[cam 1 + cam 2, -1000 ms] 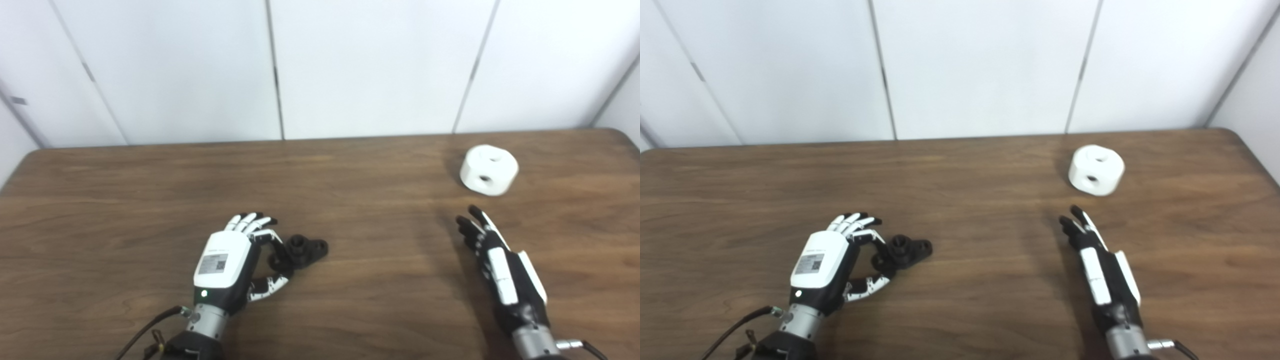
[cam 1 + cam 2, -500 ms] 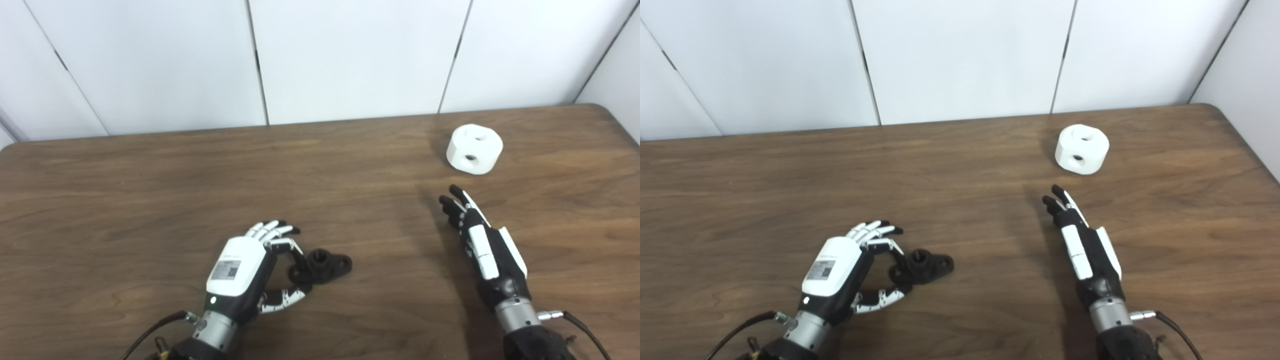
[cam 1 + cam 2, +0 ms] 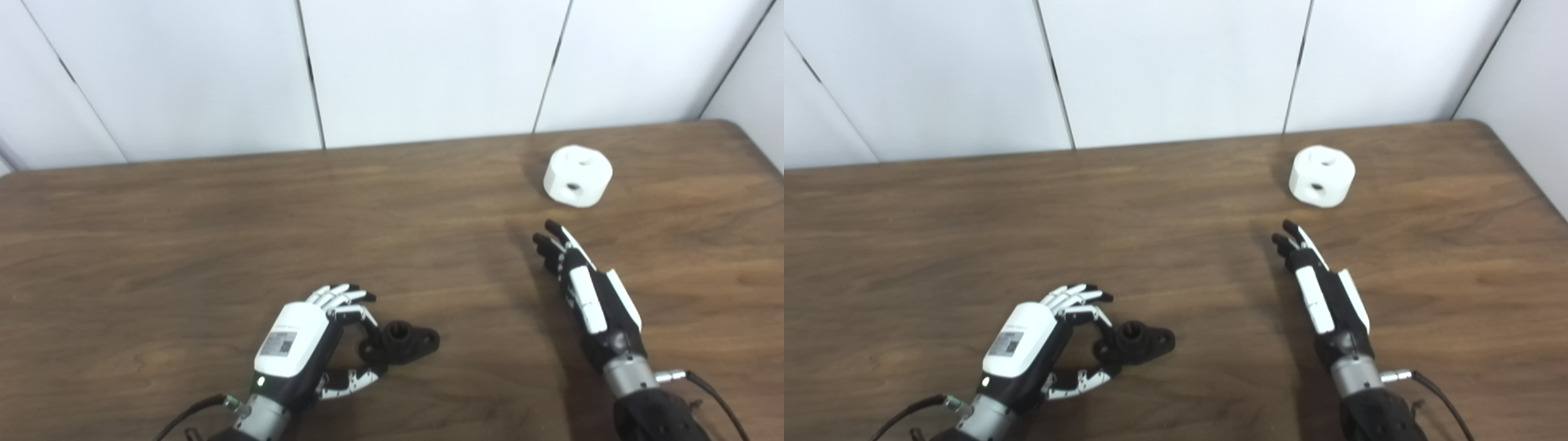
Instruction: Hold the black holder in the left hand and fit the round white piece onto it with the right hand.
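Wood-grain table under white wall panels; left hand pinching black holder, right hand open.

The whole picture has shifted – the camera has moved, so the far edge of the counter sits higher in both views and the wall seams lie further left. The round white piece shows higher in the picture, which goes with that camera move, but the black holder lower and further right, because the left hand has moved it over the table. The left hand has curled its fingers a little more round the holder's left end. The right hand shows more of its wrist and cable – its gap to the white piece looks the same.
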Robot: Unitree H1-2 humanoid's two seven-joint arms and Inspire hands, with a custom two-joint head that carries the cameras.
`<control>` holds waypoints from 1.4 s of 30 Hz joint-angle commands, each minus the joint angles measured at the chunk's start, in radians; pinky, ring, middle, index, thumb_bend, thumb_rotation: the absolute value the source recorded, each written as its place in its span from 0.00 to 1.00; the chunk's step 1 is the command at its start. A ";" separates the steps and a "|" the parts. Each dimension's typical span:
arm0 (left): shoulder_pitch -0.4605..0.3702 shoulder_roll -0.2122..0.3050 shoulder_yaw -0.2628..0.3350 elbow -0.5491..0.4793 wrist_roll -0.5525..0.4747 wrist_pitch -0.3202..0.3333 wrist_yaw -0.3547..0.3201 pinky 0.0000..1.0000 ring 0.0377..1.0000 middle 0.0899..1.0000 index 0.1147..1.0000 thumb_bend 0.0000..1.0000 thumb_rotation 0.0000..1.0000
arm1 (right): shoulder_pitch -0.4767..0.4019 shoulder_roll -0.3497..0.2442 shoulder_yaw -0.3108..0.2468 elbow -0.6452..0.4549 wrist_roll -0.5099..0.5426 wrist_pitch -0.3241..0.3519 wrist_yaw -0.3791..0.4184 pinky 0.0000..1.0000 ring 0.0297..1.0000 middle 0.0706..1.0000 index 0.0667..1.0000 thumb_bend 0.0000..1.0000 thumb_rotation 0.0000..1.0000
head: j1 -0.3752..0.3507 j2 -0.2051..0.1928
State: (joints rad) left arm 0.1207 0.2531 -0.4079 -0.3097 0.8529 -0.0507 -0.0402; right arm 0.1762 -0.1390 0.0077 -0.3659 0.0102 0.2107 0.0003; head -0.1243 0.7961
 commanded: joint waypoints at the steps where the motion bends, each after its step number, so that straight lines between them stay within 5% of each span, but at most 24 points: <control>1: -0.005 -0.005 0.007 -0.025 0.008 -0.016 0.001 0.90 0.87 0.79 0.42 0.52 0.05 | -0.006 0.005 0.001 -0.026 0.008 0.003 0.018 0.95 0.93 0.89 0.94 0.66 1.00 | 0.001 0.002; 15: 0.004 -0.041 0.038 -0.019 0.047 -0.010 0.021 0.88 0.84 0.76 0.42 0.52 0.07 | -0.004 0.000 -0.010 -0.045 0.015 0.030 0.030 1.00 0.95 0.90 0.95 0.66 1.00 | 0.016 0.018; 23: 0.001 -0.066 0.057 -0.005 0.072 -0.055 0.112 0.84 0.80 0.73 0.43 0.52 0.09 | -0.006 0.006 -0.017 -0.056 0.017 0.053 0.025 0.99 0.94 0.90 0.95 0.68 1.00 | 0.024 0.020; 42: 0.001 -0.122 0.108 -0.021 -0.001 -0.146 0.181 0.80 0.78 0.71 0.42 0.52 0.09 | -0.010 0.006 -0.026 -0.046 0.031 0.053 0.031 0.97 0.93 0.89 0.95 0.70 1.00 | 0.037 0.022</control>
State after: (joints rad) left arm 0.1349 0.1356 -0.3066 -0.3085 0.8567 -0.1704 0.1148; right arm 0.1754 -0.1396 -0.0149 -0.3944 0.0322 0.2652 0.0223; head -0.0859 0.8176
